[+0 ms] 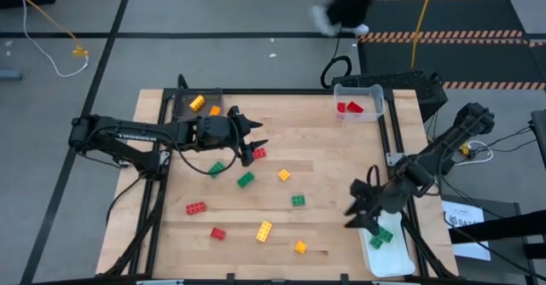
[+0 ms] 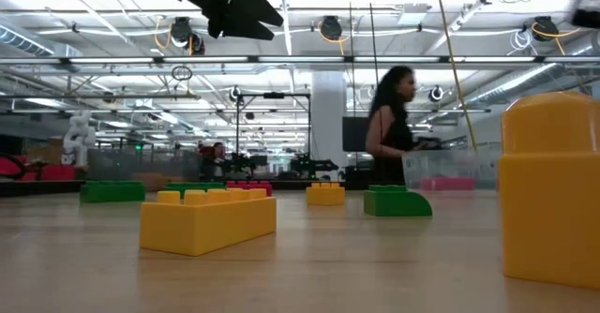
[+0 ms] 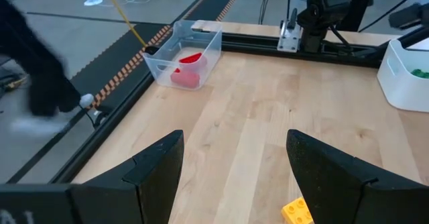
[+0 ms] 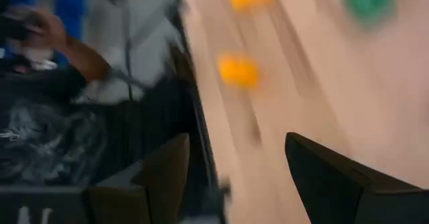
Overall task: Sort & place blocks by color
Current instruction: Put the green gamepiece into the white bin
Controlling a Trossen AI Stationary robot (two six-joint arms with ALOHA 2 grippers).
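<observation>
High view showed no readable writing; left gripper (image 1: pixel 256 139) near the centre and right gripper (image 1: pixel 363 206) at four o'clock gaped, empty, among blocks (image 1: pixel 246 179).

yellow brick (image 2: pixel 208 218) near | green brick (image 2: pixel 397 201) farther | person (image 2: pixel 392 126) beyond table

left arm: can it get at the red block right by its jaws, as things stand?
Probably yes. In the high view the left gripper is open and empty, and the red block lies just beside its tips on bare table. Nothing stands between them; the nearest green block lies apart from it.
</observation>
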